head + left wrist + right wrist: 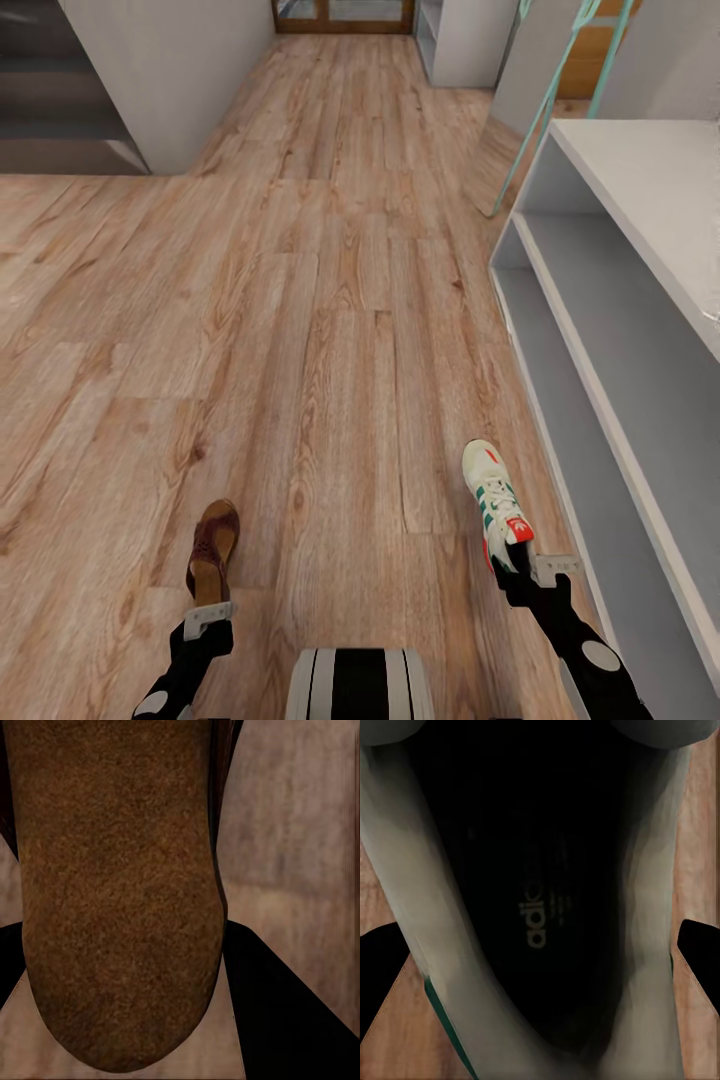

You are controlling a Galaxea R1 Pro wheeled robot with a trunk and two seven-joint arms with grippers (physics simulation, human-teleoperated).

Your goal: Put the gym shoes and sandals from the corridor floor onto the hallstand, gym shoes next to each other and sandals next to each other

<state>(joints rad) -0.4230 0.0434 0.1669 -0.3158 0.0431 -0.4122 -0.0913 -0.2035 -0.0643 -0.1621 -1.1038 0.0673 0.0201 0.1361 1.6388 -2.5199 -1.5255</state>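
Hanging heel-first in the clenched right gripper point(523, 560), the gym shoe point(493, 497) is pointing its toe along the corridor floor point(330, 330), the shoe rack point(610, 330) lying just to its right. The left gripper point(208, 612) is likewise grasping a sandal point(213, 550). The right wrist view is showing the shoe's dark opening point(532, 907).
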